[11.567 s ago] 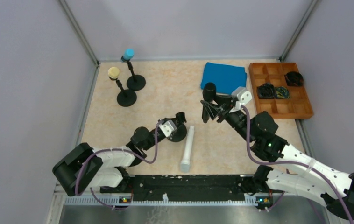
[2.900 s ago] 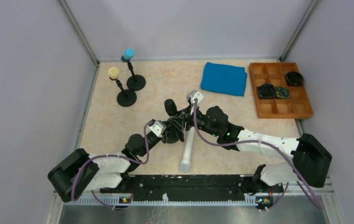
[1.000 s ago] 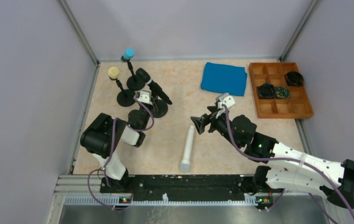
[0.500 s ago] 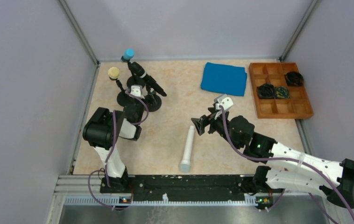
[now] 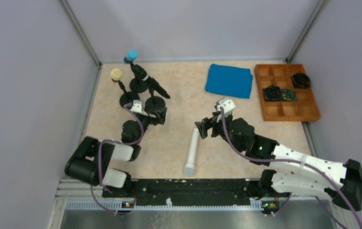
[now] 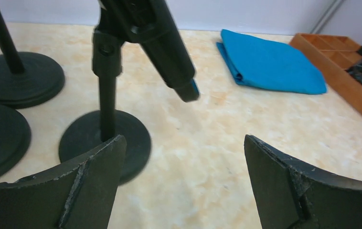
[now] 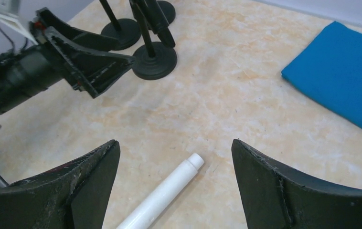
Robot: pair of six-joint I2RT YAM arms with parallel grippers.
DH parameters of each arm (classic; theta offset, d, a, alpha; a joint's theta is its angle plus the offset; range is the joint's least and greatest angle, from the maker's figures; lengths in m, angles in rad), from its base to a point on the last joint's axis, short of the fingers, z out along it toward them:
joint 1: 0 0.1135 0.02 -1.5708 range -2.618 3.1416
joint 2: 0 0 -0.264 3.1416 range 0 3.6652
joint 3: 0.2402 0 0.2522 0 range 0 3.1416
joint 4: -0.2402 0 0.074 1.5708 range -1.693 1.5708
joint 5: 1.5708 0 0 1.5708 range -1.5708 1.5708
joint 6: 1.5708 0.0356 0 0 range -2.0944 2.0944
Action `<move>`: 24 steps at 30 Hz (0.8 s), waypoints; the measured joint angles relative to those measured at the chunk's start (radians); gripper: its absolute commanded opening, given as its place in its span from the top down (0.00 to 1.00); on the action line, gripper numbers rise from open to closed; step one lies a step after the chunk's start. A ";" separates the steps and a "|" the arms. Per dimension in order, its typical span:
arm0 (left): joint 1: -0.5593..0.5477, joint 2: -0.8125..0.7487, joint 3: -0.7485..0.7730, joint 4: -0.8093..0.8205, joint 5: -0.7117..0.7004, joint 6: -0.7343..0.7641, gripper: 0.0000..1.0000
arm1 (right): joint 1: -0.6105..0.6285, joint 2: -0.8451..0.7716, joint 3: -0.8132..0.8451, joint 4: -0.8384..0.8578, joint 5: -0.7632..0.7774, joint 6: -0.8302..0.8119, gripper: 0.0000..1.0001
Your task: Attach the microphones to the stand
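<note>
Lying flat toward the table's 6 o'clock edge, the white microphone (image 5: 192,150) looks light, rigid and smooth, likely to roll, so grip mid-barrel. The right gripper (image 7: 175,143) hangs wide open and empty over its 12 o'clock tail. The left gripper (image 6: 185,138) gapes empty below the black microphone (image 6: 162,38).

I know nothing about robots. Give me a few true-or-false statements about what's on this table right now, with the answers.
1. The white microphone lies flat on the table. True.
2. The black microphone sits tilted on a stand. True.
3. The left gripper is clamped on that stand. False: its jaws are wide open with nothing between them.
4. The blue cloth lies inside the wooden tray. False: it lies on the table beside the tray.
5. The right gripper holds the white microphone. False: its jaws are open and empty, near the microphone's thin end.
</note>
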 measured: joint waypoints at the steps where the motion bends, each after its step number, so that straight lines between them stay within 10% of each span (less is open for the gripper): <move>1: -0.018 -0.062 -0.018 -0.055 -0.011 -0.017 0.01 | -0.001 0.005 0.000 -0.006 0.005 0.008 0.13; 7: -0.103 -0.420 -0.023 -0.524 -0.094 -0.127 0.01 | -0.032 0.035 0.000 -0.044 0.021 0.042 0.01; 14: -0.101 -0.670 0.126 -1.089 -0.208 -0.230 0.01 | -0.416 0.011 -0.001 -0.113 -0.137 0.149 0.01; 24: -0.100 -0.949 0.305 -1.504 -0.394 -0.207 0.01 | -0.728 -0.271 -0.081 -0.185 -0.253 0.162 0.01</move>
